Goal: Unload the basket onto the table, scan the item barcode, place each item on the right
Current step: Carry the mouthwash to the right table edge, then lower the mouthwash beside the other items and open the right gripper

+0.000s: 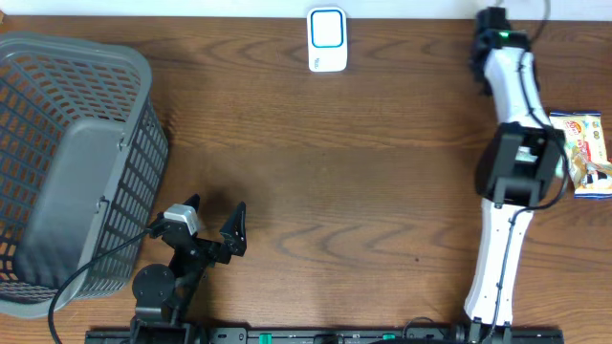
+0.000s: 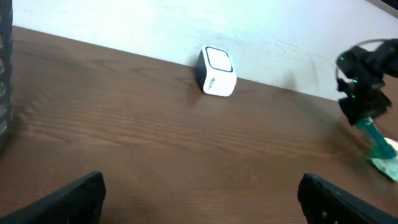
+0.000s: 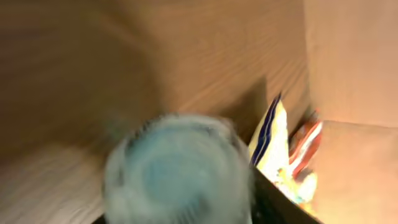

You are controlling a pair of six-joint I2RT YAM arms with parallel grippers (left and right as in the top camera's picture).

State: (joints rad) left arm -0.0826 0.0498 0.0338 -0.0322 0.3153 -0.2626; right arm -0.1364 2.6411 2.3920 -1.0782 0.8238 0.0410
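Overhead shows the snack packet (image 1: pixel 585 153) well apart from the scanner (image 1: pixel 326 39).

Basket (image 1: pixel 134 182) far L; scanner (image 1: pixel 327 39) back ctr; snack pack (image 1: pixel 586 153) R edge.

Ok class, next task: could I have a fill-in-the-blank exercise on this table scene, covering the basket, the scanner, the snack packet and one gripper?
1. The grey basket stands at the ____ end of the table.
2. The white scanner has a ____ border on its face.
3. The snack packet lies at the table's ____ edge.
4. The left gripper has its jaws ____.
Missing words: left; blue; right; open.
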